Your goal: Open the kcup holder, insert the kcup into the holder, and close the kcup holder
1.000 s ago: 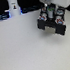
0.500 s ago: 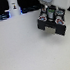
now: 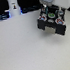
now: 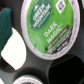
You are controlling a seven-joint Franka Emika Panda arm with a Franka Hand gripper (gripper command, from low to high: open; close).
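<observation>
Over the black kcup holder (image 3: 52,23), at the exterior view's right, the robot's white arm hangs with its claw (image 3: 50,11) low above the unit's top. A small green spot, the lid of the kcup (image 3: 50,13), shows just under the claw, directly above the holder's upper face. The holder stands on a pale desk (image 3: 26,52); the arm's white base column sits well apart, toward the exterior view's left at the back.

From the wrist view, the kcup (image 4: 47,25) fills most of the picture, its green printed lid facing the camera, so the pod's long axis runs straight down the line of the claw. Around it lie dark round pockets of the holder (image 4: 60,70), 1 of them showing a pale opening. The fingers are only partly in sight in both views, so how wide the claw stands, and whether it grips the pod or has let it go, cannot be told.

Judging by this, the insertion step is in hand: the pod lies straight below the claw, lid up, in line with a pocket. Whether it is fully seated is unclear. The closing of the holder is not yet done.
</observation>
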